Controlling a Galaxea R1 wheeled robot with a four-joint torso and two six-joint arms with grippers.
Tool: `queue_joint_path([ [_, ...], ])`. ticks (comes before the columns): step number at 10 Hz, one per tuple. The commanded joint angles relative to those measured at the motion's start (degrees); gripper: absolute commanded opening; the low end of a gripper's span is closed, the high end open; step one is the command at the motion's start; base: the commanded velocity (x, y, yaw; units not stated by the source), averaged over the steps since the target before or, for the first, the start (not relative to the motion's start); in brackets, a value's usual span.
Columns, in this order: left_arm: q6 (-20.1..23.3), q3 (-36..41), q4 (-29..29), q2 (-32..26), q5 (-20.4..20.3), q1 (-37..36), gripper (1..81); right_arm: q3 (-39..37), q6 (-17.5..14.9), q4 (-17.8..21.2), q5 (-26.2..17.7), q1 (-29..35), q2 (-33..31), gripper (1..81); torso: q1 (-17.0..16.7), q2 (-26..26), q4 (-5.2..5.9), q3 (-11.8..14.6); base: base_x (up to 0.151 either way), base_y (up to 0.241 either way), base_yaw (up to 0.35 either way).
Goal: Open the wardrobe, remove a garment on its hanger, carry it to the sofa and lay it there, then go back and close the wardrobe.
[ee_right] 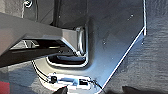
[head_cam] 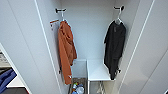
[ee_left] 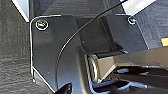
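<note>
The garment, a black T-shirt, hangs limp on the hanger from a dark peg at the upper right inside the open wardrobe. It looks light, soft and prone to slide off, so the stiff hanger near its hook is the better hold. An orange garment hangs opposite. Both arms' jaws are open.

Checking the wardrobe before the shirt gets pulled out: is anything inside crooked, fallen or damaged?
Nothing stands out. The wardrobe is open; the black T-shirt hangs on its hanger at the right, the orange garment at the left, both off hooks. Small items sit in a bin below.
</note>
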Motion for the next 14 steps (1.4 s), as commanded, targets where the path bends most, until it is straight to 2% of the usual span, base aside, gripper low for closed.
queue_joint_path([
  [1,0.3,0.0,-0.2,0.3,2.9,-0.9,81.1,1.0,-17.8,24.7,-1.3,1.9,-0.5,81.1,0.0,0.0,0.00,0.0,0.000,0.000,0.000],
  [2,0.5,0.0,-0.2,0.2,3.0,-0.8,81.1,1.0,-18.6,28.1,-1.6,2.7,-0.1,81.1,0.0,0.0,0.00,0.0,0.000,0.000,0.000],
  [8,0.6,0.0,-0.1,0.0,5.0,-0.8,81.1,1.0,-19.2,27.8,-1.9,3.3,0.8,81.1,0.0,0.0,0.00,0.0,0.000,0.000,0.000],
  [14,0.6,0.2,0.1,0.4,5.0,-0.9,81.1,0.7,-19.2,27.6,-1.5,3.0,1.6,81.1,0.0,0.0,0.00,0.0,0.000,0.000,0.000],
])
